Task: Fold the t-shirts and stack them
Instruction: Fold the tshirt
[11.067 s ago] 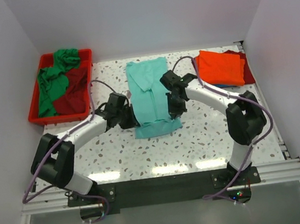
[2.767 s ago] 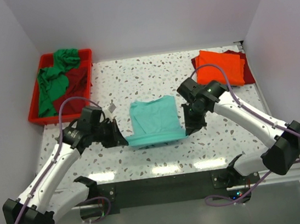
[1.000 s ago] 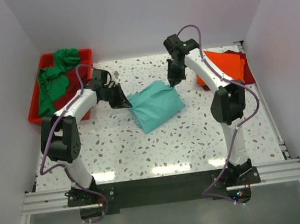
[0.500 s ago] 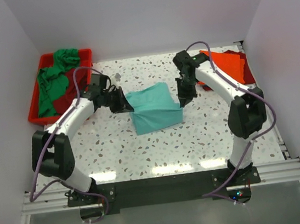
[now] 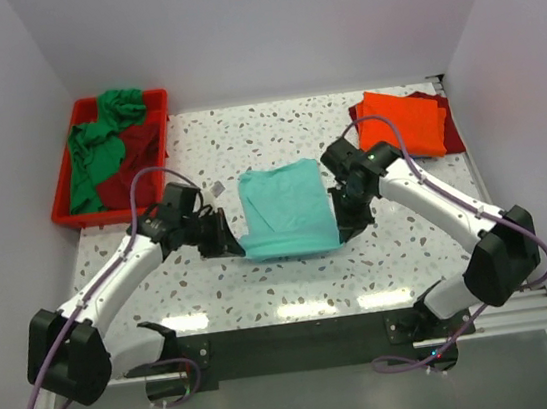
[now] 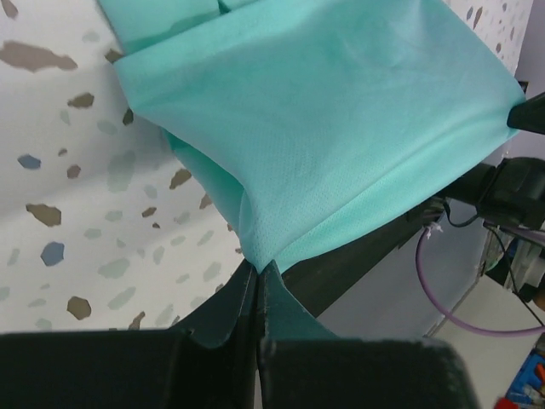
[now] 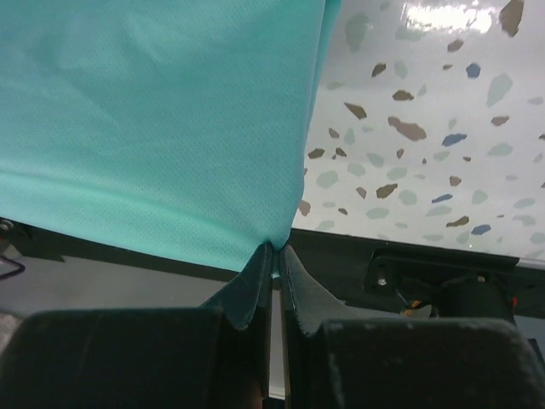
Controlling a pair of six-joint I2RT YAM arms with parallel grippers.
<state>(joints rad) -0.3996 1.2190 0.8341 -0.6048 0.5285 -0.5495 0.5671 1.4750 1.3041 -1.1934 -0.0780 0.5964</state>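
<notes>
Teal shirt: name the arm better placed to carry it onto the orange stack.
Right, likely: right fingers pinch the teal shirt corner nearest the orange stack; left fingers hold the far corner.

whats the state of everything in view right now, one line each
teal t-shirt: folded, near corners pinched, one by each gripper
left gripper: shut on the teal t-shirt
right gripper: shut on the teal t-shirt
orange t-shirt: folded, top of the far-right stack
stacked dark red t-shirt: under the orange t-shirt
green t-shirt: crumpled in the red tray
crumpled dark red t-shirt: unfolded, in the red tray
</notes>
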